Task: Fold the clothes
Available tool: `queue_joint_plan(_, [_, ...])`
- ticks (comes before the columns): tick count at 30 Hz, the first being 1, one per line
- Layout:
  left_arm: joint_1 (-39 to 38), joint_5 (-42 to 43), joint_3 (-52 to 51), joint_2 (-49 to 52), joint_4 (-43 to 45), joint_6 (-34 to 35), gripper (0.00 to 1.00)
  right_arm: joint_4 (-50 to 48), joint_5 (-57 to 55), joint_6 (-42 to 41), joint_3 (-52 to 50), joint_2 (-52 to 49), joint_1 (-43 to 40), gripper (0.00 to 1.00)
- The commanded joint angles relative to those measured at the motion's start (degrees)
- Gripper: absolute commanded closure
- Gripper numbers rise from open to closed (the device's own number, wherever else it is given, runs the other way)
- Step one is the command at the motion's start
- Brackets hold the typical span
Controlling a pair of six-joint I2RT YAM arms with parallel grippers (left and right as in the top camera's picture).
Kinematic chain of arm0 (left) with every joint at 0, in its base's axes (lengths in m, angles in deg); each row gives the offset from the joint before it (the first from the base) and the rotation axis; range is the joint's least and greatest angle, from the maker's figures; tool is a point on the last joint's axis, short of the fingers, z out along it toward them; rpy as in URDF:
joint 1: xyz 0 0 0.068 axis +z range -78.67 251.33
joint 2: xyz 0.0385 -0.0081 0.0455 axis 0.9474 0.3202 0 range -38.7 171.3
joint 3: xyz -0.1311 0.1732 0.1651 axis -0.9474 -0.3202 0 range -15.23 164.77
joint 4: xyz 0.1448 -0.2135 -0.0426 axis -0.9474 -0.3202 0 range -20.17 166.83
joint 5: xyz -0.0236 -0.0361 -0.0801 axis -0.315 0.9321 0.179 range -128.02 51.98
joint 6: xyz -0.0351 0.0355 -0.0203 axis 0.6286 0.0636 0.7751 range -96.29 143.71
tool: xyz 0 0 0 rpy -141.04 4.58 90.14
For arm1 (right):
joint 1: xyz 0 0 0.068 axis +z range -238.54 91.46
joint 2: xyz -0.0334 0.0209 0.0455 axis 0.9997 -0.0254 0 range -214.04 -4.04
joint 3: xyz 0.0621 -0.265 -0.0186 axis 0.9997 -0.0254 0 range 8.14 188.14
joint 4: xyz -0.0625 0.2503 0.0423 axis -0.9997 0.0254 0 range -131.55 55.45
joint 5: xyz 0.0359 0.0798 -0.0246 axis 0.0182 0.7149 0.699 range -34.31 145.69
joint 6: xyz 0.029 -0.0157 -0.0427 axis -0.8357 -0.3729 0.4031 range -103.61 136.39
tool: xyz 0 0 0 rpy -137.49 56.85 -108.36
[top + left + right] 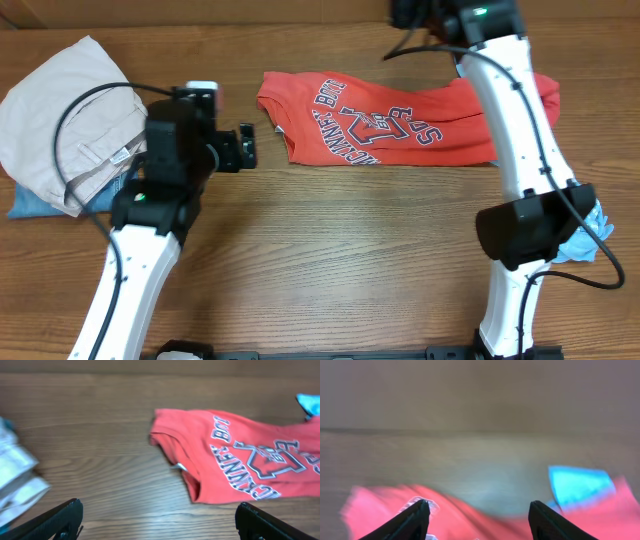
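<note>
The red-orange T-shirt (400,120) with navy-and-white lettering lies flat and partly folded across the far middle of the table. It also fills the right half of the left wrist view, T-shirt (240,455). My left gripper (250,147) hovers just left of the shirt's left edge, left gripper (160,512) wide open with only bare wood between its fingers. My right arm (510,110) crosses the shirt's right end toward the far edge. In the blurred right wrist view my right gripper (479,512) is open over red cloth (470,520), holding nothing. The light sky-blue shirt (592,235) lies bunched at the right, half hidden by the right arm.
Beige trousers (60,115) lie piled at the far left on top of darker blue jeans (30,205). A sky-blue patch (580,485) shows beside the red cloth in the right wrist view. Wood tabletop (340,250) stretches between the arms.
</note>
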Motion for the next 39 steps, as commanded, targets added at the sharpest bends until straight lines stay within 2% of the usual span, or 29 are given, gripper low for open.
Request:
queue_joint_plan(1, [-3.04,1.22,1.51,4.39,1.01,0.57,0.0,6.43,-1.7,-5.88,1.44,2.14,-2.16,0.29])
queue_joint_plan(5, [-5.51,1.7,1.51,10.88,1.07,2.36,0.0,14.36,-1.9,-5.84,1.44,2.14,-3.78,0.27])
queue_joint_plan(9, [-6.51,6.03,1.51,18.56,3.04,4.39,0.0,18.95,-1.95,-5.84,1.44,2.14,-4.87,0.24])
queue_joint_plan(13, [-7.21,12.5,1.51,26.51,8.41,8.02,0.02,20.92,-1.95,-5.84,1.44,2.14,-5.77,0.24])
queue_joint_plan(19, [-8.61,15.5,1.51,34.91,17.2,14.6,0.11,22.56,-1.95,-5.84,1.44,2.14,-5.75,0.24])
queue_joint_plan(25, [-10.4,15.82,1.53,40.48,23.69,18.84,0.3,23.78,-1.92,-5.86,1.44,2.14,-5.75,0.24])
queue_joint_plan(27, [-10.62,15.8,1.55,41.68,24.5,19.69,0.42,24.02,-1.95,-5.84,1.44,2.14,-5.75,0.24])
queue_joint_plan(28, [-10.62,15.85,1.53,41.97,24.57,19.91,0.52,24.06,-1.95,-5.84,1.44,2.14,-5.75,0.25])
queue_joint_plan(29, [-10.58,15.82,1.55,42.12,24.59,19.91,0.75,24.2,-1.95,-5.84,1.44,2.14,-5.75,0.25])
queue_joint_plan(30, [-10.58,16.26,1.68,41.99,24.59,19.91,0.88,24.37,-1.95,-5.84,1.44,2.14,-5.75,0.25])
queue_joint_plan(31, [-10.49,17.35,2.05,41.55,24.52,19.85,0.96,24.68,-1.95,-5.86,1.44,2.14,-5.75,0.28])
queue_joint_plan(35, [-9.25,20.79,6.34,36.37,22.45,19.12,0.96,26.64,-1.92,-5.9,1.44,2.14,-6.4,0.32])
queue_joint_plan(39, [-7.02,19.19,14.36,26.91,18.88,14.05,0.96,31.58,-1.88,-7.06,1.31,2.14,-8.74,0.32])
